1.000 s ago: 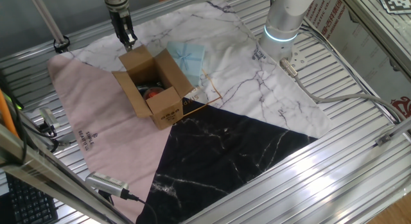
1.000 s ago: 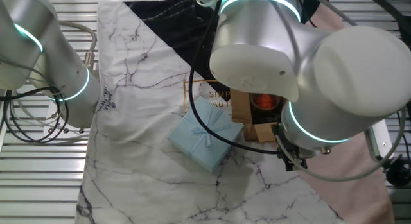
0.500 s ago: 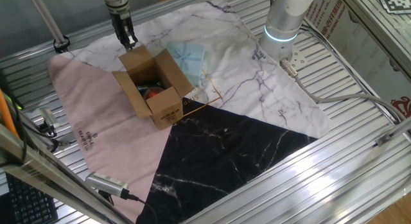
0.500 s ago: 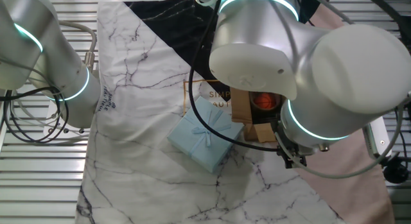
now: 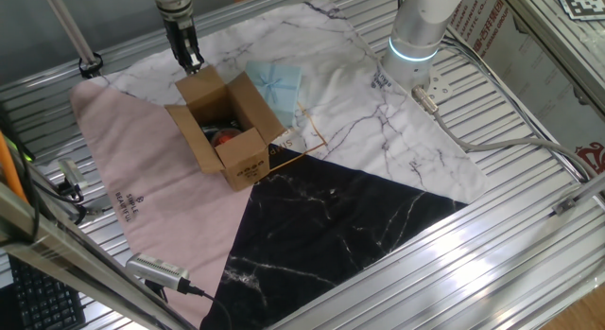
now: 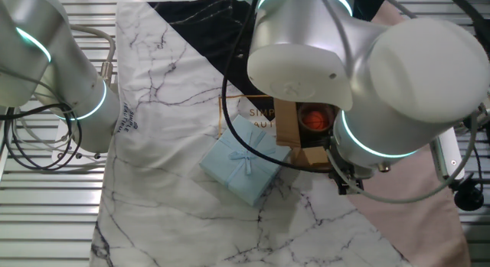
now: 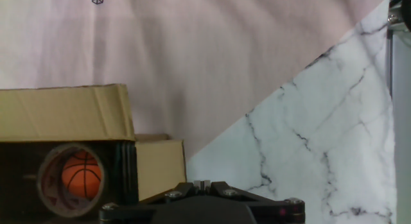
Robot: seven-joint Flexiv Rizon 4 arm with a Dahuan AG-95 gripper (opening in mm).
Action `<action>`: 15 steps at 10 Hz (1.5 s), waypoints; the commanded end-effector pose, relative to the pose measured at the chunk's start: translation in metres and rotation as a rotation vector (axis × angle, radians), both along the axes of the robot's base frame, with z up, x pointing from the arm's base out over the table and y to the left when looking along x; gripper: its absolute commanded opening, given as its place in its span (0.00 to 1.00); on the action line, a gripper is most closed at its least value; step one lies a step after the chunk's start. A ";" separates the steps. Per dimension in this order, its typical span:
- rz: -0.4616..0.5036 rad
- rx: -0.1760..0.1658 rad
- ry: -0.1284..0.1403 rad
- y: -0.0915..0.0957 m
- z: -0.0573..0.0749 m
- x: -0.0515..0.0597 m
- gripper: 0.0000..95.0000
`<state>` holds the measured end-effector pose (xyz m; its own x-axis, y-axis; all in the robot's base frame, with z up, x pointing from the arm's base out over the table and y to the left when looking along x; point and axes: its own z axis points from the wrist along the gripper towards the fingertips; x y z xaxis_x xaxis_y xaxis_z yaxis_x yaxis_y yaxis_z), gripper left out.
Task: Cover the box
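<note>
The surface (image 5: 529, 112) is made of silver metal slats. A big cloth (image 5: 378, 122) lies on it, part pink, part white marble, part black.

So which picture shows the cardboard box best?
One fixed view: the whole box shows, flaps open. The other fixed view has the arm hiding most of it; the hand view catches only part.

A ribbed metal table (image 5: 529, 112) spreads below the pincer, draped with a mat (image 5: 359, 122) of white marble, pink and black panels. Cables (image 5: 492, 141) trail across its far side.
</note>
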<state>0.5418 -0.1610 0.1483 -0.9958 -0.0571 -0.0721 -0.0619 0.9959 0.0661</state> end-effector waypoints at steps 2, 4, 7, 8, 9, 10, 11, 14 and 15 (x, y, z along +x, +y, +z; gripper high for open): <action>-0.004 -0.005 0.010 0.005 0.004 0.002 0.00; -0.007 -0.004 0.009 0.008 0.006 0.002 0.00; -0.020 -0.010 0.012 0.015 0.012 0.002 0.00; -0.024 -0.009 0.013 0.017 0.013 0.002 0.00; -0.028 -0.009 0.013 0.020 0.015 0.001 0.00; -0.031 -0.013 0.013 0.021 0.017 0.000 0.00; -0.035 -0.014 0.013 0.024 0.018 0.000 0.00; -0.042 -0.014 0.013 0.029 0.022 -0.002 0.00; -0.046 -0.014 0.013 0.031 0.024 -0.003 0.00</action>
